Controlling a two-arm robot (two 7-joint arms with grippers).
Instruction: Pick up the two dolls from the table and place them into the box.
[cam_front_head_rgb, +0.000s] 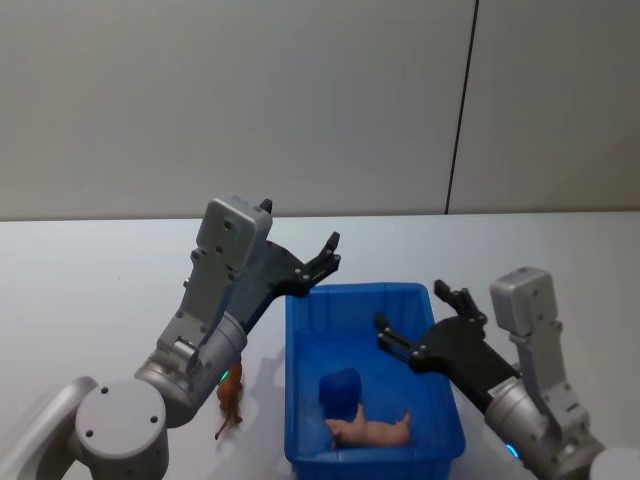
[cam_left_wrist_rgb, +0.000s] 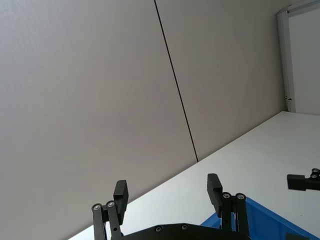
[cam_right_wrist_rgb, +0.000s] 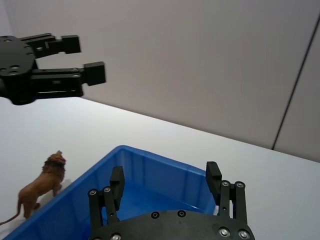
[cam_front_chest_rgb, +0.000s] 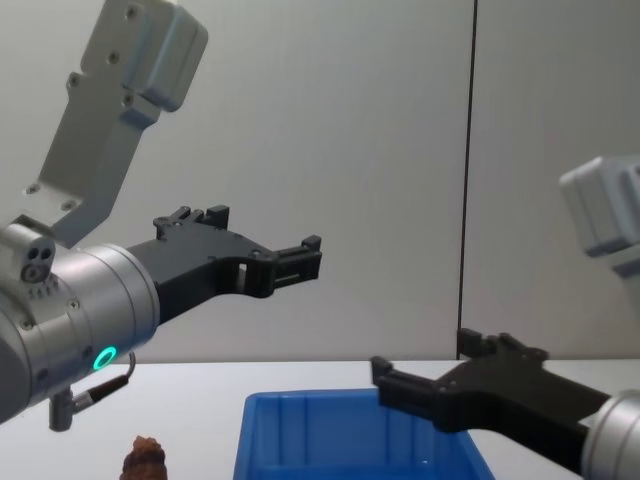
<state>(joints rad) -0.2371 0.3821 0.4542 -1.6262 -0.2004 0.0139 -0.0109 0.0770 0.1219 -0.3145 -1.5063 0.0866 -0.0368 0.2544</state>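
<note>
Head view, lower centre of frame: the box stands on the white counter.
- The pale pink doll lies on the box floor near the front wall, just beside a rounded blue object.
- The brown doll, a lion figure, stands upright on the counter just outside the left wall of the box. In the right wrist view it appears at lower left, close to the blue rim; whether it touches the rim cannot be determined.

Left claw: raised in the air above the upper left corner of the box, fingers spread, holding nothing. The left wrist view shows its fingers well apart.

Right claw: over the right half of the box, above the rim, fingers spread, holding nothing.
</note>
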